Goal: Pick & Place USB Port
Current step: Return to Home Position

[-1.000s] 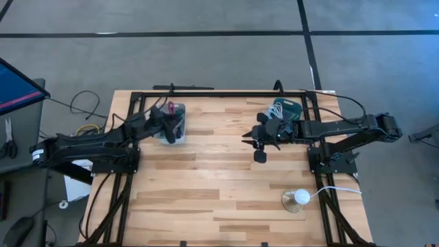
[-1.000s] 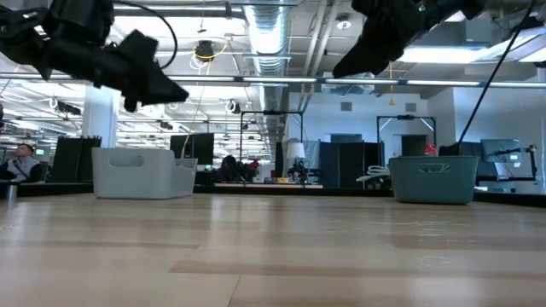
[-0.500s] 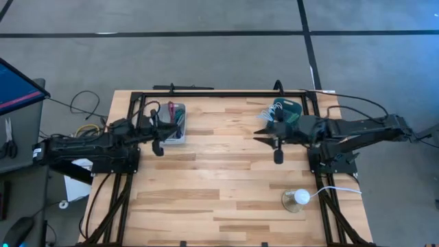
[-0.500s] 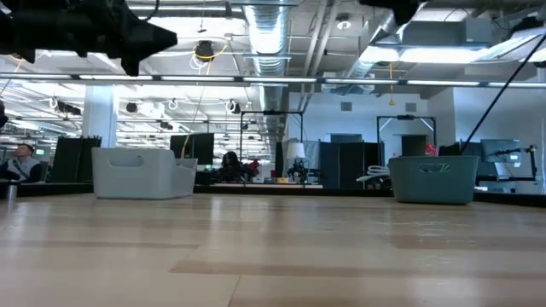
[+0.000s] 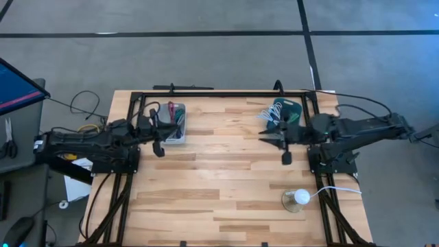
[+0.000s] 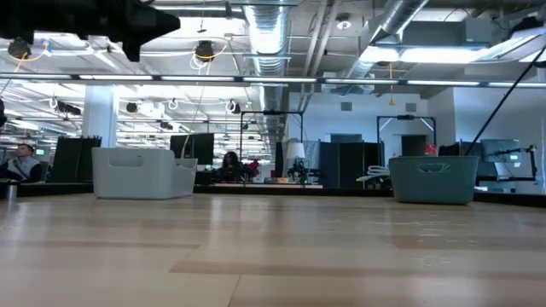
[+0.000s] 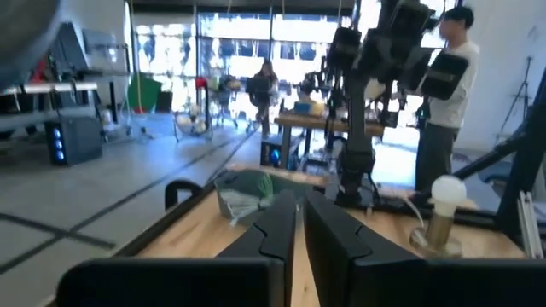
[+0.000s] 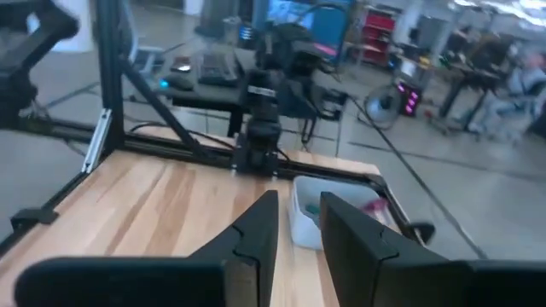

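Nothing is left to grab on the bare tabletop. The cables are all binned: a white tangle spills over the rim of the blue bin on the right side, a green cable lies in there too, and the rest sit down in the gray bin on the left. They look light and floppy (a loose loop would sag and snag on a rim), so I'd judge the stiff plug end or a bunched middle the place to pinch. The left gripper hangs above the gray bin, fingers together on nothing. The right gripper hangs beside the blue bin, fingers slightly apart and empty. Against a second ago, both arms have drawn back toward their bases, the left higher above the gray bin, the right away from mid-tabletop and out of the low view.
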Available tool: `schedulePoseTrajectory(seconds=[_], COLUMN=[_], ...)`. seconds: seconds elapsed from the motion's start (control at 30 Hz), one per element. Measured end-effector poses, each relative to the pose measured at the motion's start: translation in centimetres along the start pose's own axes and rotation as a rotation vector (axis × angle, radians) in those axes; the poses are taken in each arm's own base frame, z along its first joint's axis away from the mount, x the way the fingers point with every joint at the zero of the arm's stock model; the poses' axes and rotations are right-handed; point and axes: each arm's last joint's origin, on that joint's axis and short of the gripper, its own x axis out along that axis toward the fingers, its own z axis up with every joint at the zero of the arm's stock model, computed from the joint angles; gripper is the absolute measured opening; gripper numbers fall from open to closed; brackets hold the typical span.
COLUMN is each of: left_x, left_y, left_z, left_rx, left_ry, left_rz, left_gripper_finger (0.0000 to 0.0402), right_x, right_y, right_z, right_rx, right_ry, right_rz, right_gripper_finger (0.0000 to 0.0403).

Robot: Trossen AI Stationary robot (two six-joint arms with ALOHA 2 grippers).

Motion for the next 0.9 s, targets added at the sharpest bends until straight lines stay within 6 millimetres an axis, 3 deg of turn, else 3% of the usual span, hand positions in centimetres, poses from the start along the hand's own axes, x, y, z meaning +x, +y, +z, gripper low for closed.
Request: schedulePoseTrajectory(seconds=[0.23, 0.7, 0.8, 0.9], left_x=[2.3, 2.9, 2.8, 2.8], left_y=[-0.7, -1.4, -1.4, -1.4], left_z=[0.6, 1.8, 1.9, 1.9], left_rx=[-0.011, -0.068, 0.075, 0.090], left_ry=[0.073, 0.039, 0.029, 0.033], left_rz=[-0.033, -0.080, -0.081, -0.082], left_gripper_finger=[0.0028, 0.0024, 0.0022, 0.0023], right_x=[2.7, 3.1, 3.1, 2.7], right_y=[-0.3, -0.4, -0.4, -0.5], right_z=[-0.2, -0.4, -0.4, -0.3], right_rx=[-0.041, 0.107, 0.085, 0.008], right_ry=[-0.048, -0.034, -0.034, -0.034], right_rz=[-0.013, -0.044, -0.044, -0.042], right_gripper_finger=[0.0082, 0.0082, 0.0082, 0.0082])
